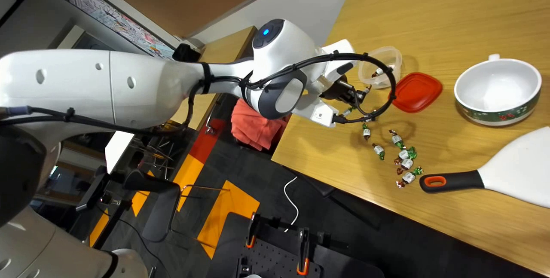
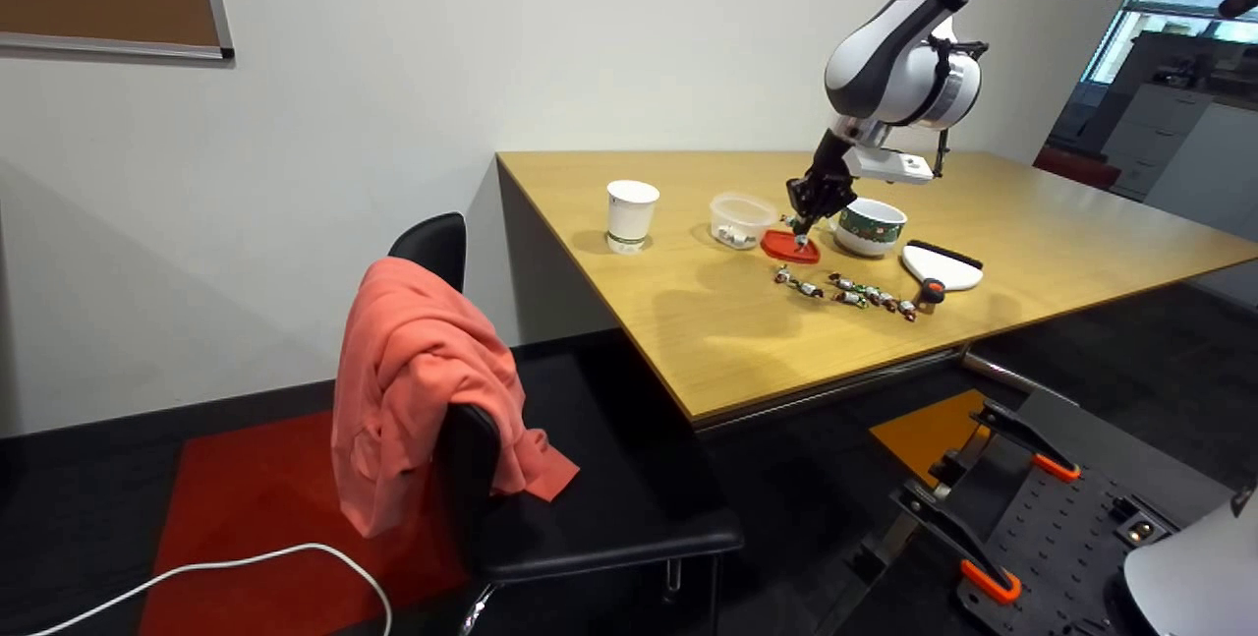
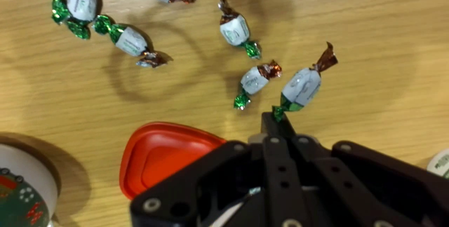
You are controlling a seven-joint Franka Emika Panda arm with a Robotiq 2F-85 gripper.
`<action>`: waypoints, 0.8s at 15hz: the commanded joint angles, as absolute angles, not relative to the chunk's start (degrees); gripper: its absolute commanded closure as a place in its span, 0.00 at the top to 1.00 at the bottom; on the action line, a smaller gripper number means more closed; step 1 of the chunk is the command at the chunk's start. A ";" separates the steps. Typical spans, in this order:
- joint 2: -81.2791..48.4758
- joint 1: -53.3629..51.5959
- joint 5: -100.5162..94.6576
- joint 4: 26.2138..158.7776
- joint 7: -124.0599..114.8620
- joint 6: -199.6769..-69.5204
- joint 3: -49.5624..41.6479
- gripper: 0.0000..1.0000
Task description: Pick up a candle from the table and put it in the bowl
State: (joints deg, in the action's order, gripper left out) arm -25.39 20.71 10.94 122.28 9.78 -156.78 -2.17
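The candle is a small wrapped sweet, white with green and brown twisted ends. My gripper is shut on one candle by its green end, above the table. The gripper also shows in both exterior views. The held candle hangs at the fingertips. Several alike candles lie on the table. The bowl is a small translucent tub with candles in it, beside the gripper. It also shows in an exterior view. In the wrist view the gripper hides most of it.
A red lid lies beside the tub. A large white bowl with a green band and a white spatula with black handle are farther along the table. A white cup stands beyond the tub. A chair with a salmon cloth is off the table's end.
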 commanded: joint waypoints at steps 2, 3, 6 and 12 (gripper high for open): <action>-25.00 18.97 15.61 119.13 2.03 -155.82 -3.28 0.00; -25.42 18.58 16.14 118.09 0.00 -155.69 -3.66 0.00; -26.93 17.30 16.19 114.11 -5.35 -154.31 -5.25 0.00; -31.68 15.75 14.55 102.81 -11.55 -148.51 -8.08 0.00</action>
State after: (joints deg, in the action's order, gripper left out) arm -28.26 16.93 15.03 109.95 -8.25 -153.48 -6.18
